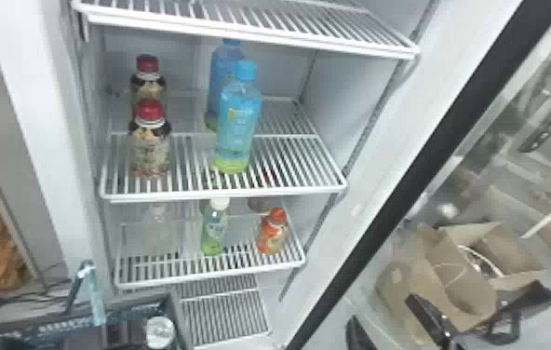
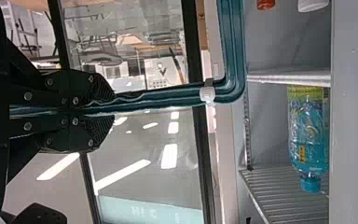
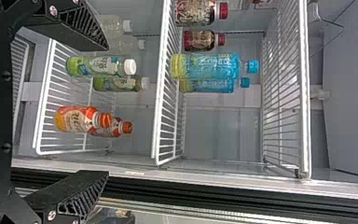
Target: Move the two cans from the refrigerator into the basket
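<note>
Clearly, one can (image 1: 160, 331) sits in the basket (image 1: 37, 329), just beside the open refrigerator (image 1: 46, 121). The left gripper (image 2: 111, 111) is pinching a teal bar; the right gripper's (image 1: 477, 295) fingers are spread apart. Bottles (image 1: 237, 123) stand on the refrigerator's shelves.

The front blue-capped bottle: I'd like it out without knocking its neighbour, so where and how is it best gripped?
Around mid-body, coming level from the fridge's open front, seems best. The front blue-capped bottle stands upright with a tall body; the wire shelf above likely hinders a top approach, and the similar bottle behind leaves the front side free.
</note>
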Motion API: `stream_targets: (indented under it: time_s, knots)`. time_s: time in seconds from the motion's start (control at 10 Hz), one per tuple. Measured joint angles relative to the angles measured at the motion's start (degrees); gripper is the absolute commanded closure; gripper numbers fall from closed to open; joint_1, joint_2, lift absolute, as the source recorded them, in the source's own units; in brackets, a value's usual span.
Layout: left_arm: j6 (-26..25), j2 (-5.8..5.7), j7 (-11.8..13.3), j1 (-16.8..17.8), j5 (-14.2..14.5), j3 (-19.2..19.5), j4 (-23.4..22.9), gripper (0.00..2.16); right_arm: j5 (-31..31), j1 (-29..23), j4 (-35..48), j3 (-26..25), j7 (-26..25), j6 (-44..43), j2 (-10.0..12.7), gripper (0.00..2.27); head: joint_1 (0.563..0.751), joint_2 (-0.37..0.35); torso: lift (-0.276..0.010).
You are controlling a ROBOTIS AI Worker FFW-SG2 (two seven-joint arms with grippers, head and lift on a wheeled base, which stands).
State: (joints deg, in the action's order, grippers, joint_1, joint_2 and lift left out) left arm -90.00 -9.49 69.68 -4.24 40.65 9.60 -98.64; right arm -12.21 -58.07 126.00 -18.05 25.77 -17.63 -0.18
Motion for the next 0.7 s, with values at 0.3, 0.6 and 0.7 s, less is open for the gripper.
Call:
stream_targets:
  time_s: [0.3,0.6,0.7]
  knots:
    - [0.00,0.10,0.01,-0.14,0.02,0.06,0.00,1.19,0.56,0.39,0.23,0.00,0.81,-0.74,-0.19,0.11,0.695,-0.350,-0.025]
    - [0.00,0.17,0.01,-0.24,0.02,0.28,0.00,1.19,1.03,0.53,0.50,0.04,1.56,-2.30,-0.39,0.12,0.695,-0.350,-0.025]
    - [0.00,0.18,0.00,-0.25,0.02,0.33,0.00,1.19,1.03,0.58,0.34,0.05,1.57,-2.33,-0.39,0.12,0.695,-0.350,-0.025]
